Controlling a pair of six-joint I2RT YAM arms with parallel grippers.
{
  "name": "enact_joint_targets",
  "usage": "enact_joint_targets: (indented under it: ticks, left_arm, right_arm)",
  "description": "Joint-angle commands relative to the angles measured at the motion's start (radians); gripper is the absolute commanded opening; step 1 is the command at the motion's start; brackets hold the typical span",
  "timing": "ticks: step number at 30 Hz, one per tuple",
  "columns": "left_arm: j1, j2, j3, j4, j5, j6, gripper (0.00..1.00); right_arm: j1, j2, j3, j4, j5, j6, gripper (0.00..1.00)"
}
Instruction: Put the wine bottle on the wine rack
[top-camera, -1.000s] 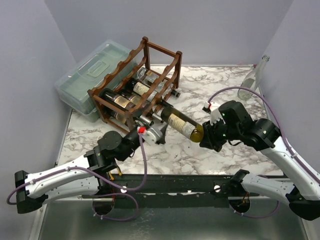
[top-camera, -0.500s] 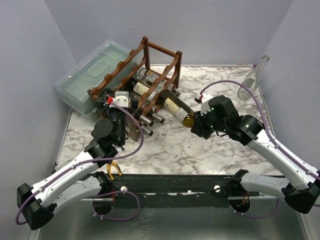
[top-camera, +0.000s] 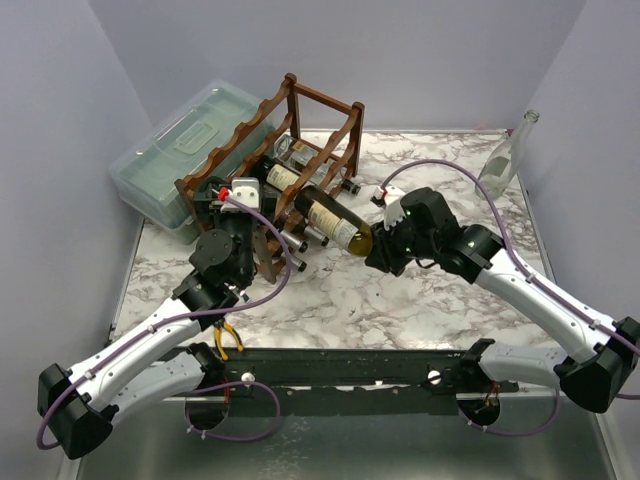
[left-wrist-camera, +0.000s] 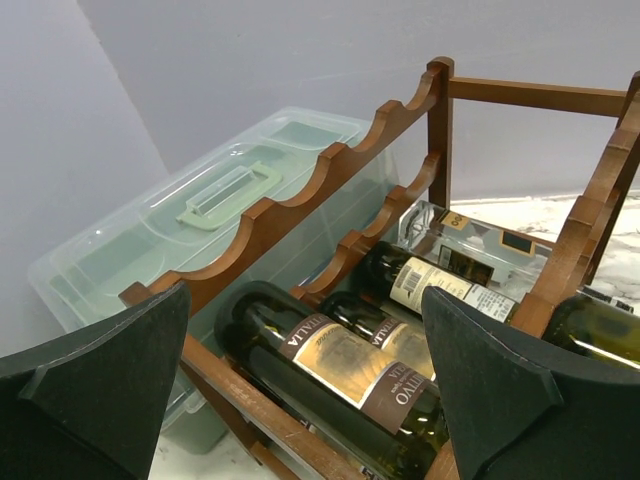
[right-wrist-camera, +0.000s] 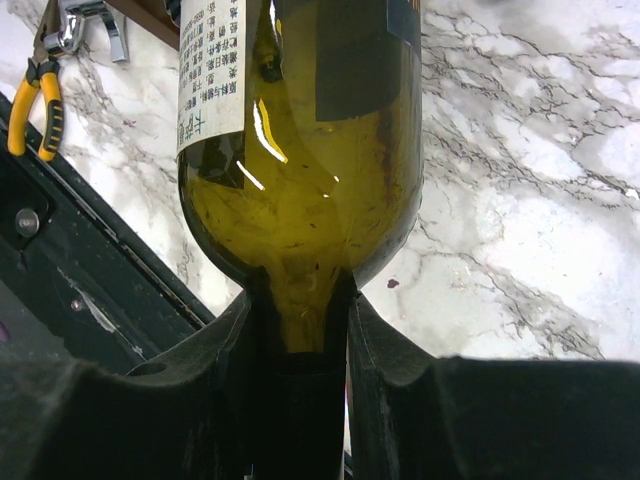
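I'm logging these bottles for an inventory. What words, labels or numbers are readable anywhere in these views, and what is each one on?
"TALIA": label of the front racked bottle, first letters cut off.
"TIVO": lower on that same label, start of the word hidden.
Label on the bottle behind it: print too small to read.
Back label on the held bottle: dense fine print, not legible.
Top view: all labels too small to read.

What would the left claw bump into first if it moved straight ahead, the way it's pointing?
Probably the wine rack, at its low near rail, or the dark bottle lying right behind it. The open left gripper points straight at both; depth is hard to judge.
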Motion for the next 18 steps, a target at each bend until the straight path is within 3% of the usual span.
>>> enact_joint_targets:
  ticks: [1, 18]
  left_arm:
    - [0.004, -0.015, 0.017, 0.002, 0.039, -0.017, 0.99]
    - [0.006, -0.054, 0.012, 0.000, 0.046, -0.023, 0.98]
  right_arm:
    - [0.001, 0.005, 0.015, 0.197, -0.055, -0.024, 0.01]
    - [0.001, 0.219, 0.060, 0.396, -0.110, -0.091, 0.01]
